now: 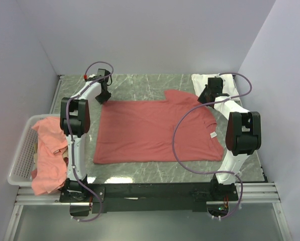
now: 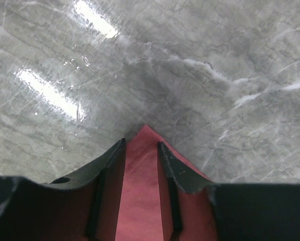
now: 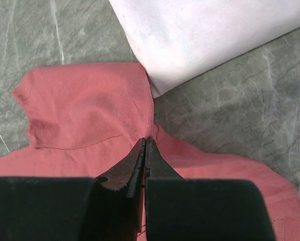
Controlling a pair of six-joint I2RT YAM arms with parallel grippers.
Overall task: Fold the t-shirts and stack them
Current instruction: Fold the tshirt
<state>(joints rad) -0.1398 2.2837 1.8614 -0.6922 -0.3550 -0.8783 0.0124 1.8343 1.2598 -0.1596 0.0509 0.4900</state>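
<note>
- The coral shirt (image 1: 155, 130) lies spread at the middle of the worktop (image 1: 139, 85), hem toward 9 o'clock and neck label toward 3 o'clock.
- The left gripper (image 2: 141, 150) sits at the shirt's 10 o'clock corner. Its jaws stand apart, released, with the corner lying flat between them and nothing held.
- The right gripper (image 3: 144, 145) is clenched, tips pressed together where the far sleeve meets the body, at the shirt's 2 o'clock. Whether cloth is pinched between the tips cannot be told.
- A folded white shirt (image 3: 205, 40) lies just beyond that sleeve at 1 o'clock, its corner touching or all but touching the coral cloth.
- More coral shirts (image 1: 49, 150) hang in and over the basket (image 1: 20, 165) at 8 o'clock.
- The step in hand looks like squaring the shirt before the first fold. The body is smooth, but the far sleeve is creased and the 4 o'clock edge bulges.
- To do it well, the sleeve should be drawn flat first, pulling away from the white shirt so that one is not dragged.
- For the fold, both grippers should take the far edge low, at matching points, and carry it toward 6 o'clock together, keeping the cloth taut so the edges meet.
- A lone pull at one corner would likely skew the hem.
</note>
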